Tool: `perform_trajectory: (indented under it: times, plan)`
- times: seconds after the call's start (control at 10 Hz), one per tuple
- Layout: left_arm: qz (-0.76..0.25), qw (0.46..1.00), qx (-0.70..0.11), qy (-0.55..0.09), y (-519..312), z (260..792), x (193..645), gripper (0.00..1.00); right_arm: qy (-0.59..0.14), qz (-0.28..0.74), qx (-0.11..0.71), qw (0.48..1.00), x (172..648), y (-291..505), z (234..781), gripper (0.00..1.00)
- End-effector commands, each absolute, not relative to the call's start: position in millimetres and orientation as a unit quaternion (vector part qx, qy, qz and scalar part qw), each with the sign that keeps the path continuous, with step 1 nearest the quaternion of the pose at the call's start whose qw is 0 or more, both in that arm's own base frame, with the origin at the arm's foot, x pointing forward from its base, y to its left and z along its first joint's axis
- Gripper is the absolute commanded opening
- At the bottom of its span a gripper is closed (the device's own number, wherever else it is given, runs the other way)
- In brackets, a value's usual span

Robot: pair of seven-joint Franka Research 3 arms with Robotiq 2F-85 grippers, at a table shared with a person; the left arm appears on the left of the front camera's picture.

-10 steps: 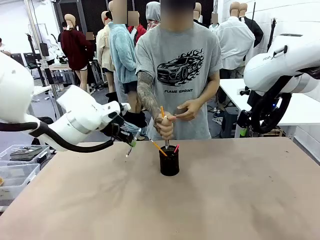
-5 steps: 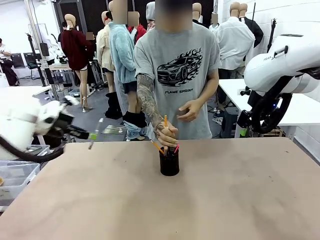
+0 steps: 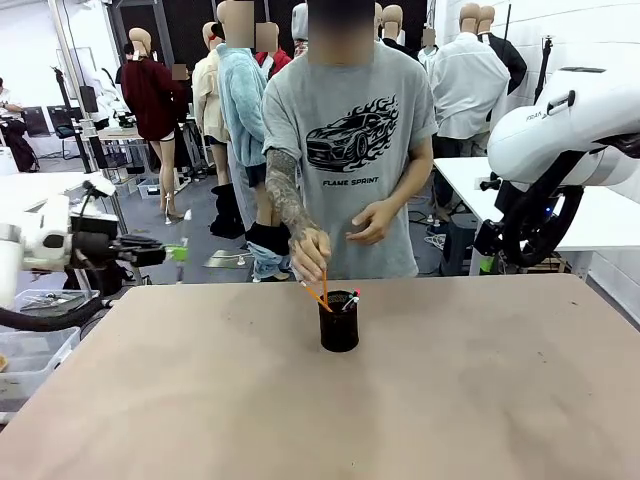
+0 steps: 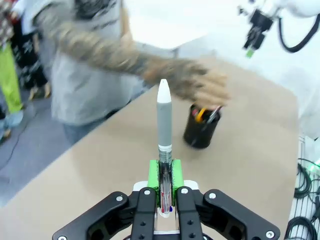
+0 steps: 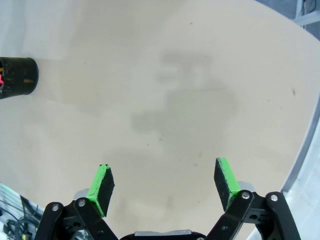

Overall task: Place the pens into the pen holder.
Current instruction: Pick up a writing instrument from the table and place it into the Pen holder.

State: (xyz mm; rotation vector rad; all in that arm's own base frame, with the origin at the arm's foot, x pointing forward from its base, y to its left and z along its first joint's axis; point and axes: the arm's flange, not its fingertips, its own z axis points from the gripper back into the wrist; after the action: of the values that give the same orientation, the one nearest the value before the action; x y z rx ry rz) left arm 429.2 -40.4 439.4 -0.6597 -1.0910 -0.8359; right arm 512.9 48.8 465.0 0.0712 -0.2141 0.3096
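The black mesh pen holder (image 3: 338, 323) stands mid-table, also seen in the left wrist view (image 4: 201, 131) and the right wrist view (image 5: 17, 76). An orange pencil (image 3: 323, 283) and a black pen with a pink-red end (image 3: 350, 298) stick out of it. The person's hand (image 3: 311, 247) grips the pencil's top. My left gripper (image 3: 172, 253) hovers at the table's far left edge, shut on a silver-white pen (image 4: 164, 117) that stands upright. My right gripper (image 5: 165, 182) is open over bare table with nothing between its fingers.
Clear plastic bins (image 3: 30, 350) sit off the table's left side. The right arm (image 3: 560, 130) is raised beyond the right far corner, in front of a white table (image 3: 600, 215). The person stands at the far edge behind the holder.
My left arm has swung back left, away from the holder, still carrying the silver-white pen. The person's hand has lowered the orange pencil into the holder.
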Motion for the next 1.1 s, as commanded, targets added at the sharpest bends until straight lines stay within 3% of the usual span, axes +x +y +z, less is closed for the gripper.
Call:
perform_trajectory:
  times: [0.0, 0.6, 1.0]
  plan:
    - [-0.392, 0.673, -0.341, -0.527, -76, 431, 441, 0.00, -0.111, 0.159, 0.034, 0.980, 513, 48, 464, 1.00]
    - [-0.407, 0.640, -0.402, -0.514, -218, 429, 474, 0.00, -0.111, 0.159, 0.034, 0.980, 513, 48, 464, 1.00]
    - [-0.410, 0.673, -0.355, -0.502, -277, 399, 499, 0.00, -0.111, 0.159, 0.034, 0.980, 513, 48, 464, 1.00]
